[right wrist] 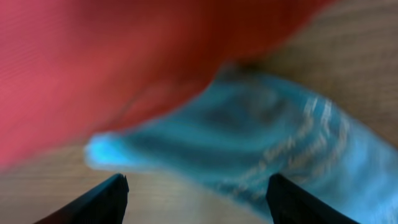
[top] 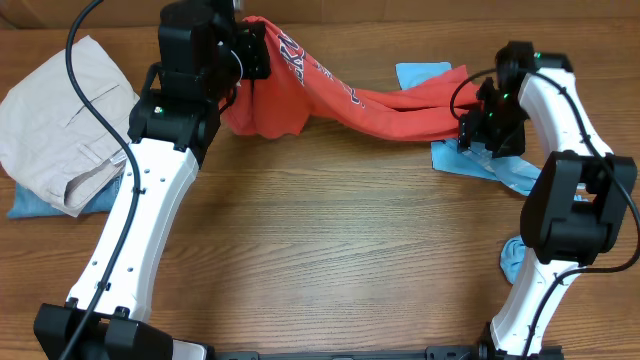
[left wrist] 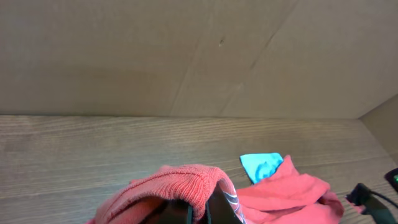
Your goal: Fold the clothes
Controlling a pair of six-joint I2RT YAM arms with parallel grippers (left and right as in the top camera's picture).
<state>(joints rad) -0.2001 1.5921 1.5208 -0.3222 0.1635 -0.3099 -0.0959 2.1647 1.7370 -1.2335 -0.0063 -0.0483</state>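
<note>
1. The right gripper (right wrist: 198, 188) is hanging with its fingers wide apart and nothing between them.
2. Just ahead of it, the sky-blue shirt (right wrist: 267, 137) is lying crumpled at 1 o'clock. The red T-shirt (top: 380, 105) is trailing its loose end over that shirt at 11 o'clock, so this arm is the nearer one.
3. Seen from overhead, the T-shirt's long axis is running off toward 10 o'clock. There the left gripper (top: 250, 55) is clamping the far end.
</note>
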